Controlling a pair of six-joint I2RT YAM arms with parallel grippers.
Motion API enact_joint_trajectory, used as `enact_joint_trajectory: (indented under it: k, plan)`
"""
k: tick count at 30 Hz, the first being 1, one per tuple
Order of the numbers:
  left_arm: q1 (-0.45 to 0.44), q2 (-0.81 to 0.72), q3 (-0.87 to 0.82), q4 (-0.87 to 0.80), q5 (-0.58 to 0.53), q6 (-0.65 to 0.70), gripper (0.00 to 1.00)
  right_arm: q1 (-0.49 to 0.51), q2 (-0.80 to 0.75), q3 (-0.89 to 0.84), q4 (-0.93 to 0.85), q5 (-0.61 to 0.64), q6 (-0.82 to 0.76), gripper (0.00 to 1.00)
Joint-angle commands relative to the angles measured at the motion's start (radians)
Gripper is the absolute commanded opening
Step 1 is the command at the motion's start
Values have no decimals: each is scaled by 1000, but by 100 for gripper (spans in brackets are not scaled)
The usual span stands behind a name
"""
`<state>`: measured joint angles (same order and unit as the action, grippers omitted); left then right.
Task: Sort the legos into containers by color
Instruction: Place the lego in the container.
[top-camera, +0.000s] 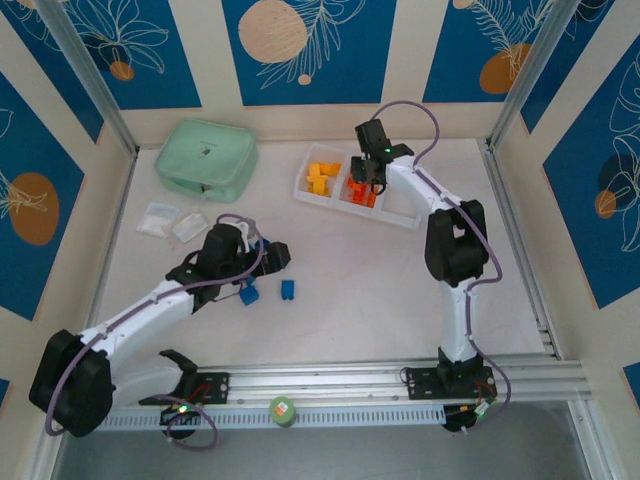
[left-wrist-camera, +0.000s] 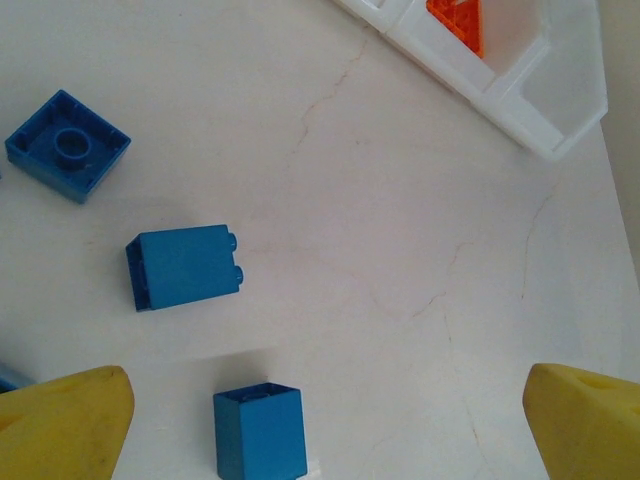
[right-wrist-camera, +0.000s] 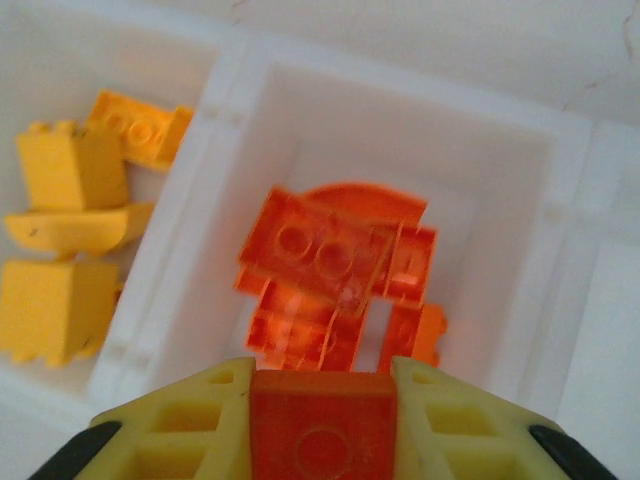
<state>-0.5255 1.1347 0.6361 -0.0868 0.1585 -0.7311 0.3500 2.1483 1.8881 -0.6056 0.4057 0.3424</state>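
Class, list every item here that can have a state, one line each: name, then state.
left gripper, open above the blue legos
right gripper, shut on a red-orange lego over the middle compartment of the tray
tray, yellow legos in one compartment, red-orange pile in the middle, end compartment looks empty
blue legos, loose on the table, unsorted
mint green box, lid shut

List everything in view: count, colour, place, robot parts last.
tray: one, white, three compartments, far side of table
yellow bricks: at least four, left compartment
red-orange bricks: a pile, middle compartment
blue bricks: at least four, loose on table below left gripper
lidded box: one, mint green, far left
clear bags: two, left of table
round item: one, green, near rail
left gripper: open, above blue bricks
right gripper: shut on a red-orange brick, over middle compartment
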Motion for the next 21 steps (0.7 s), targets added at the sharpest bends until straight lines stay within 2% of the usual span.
enact_joint_trajectory:
  k: [1,4,7,15,21]
  plan:
    - [15,31,49,42,31,21,99,-8,63,94,-40,29,-33,39]
    - [16,56,64,44,40,25,99,-16,95,160,-66,20,-39,55]
    - [16,62,73,43,46,24,99,-6,78,159,-66,22,-44,60]
    - [18,8,34,30,36,12,99,65,-90,-57,-5,-22,-23,67]
    - [20,-102,-23,-30,3,-2,99,163,-190,-207,-6,-70,1,71]
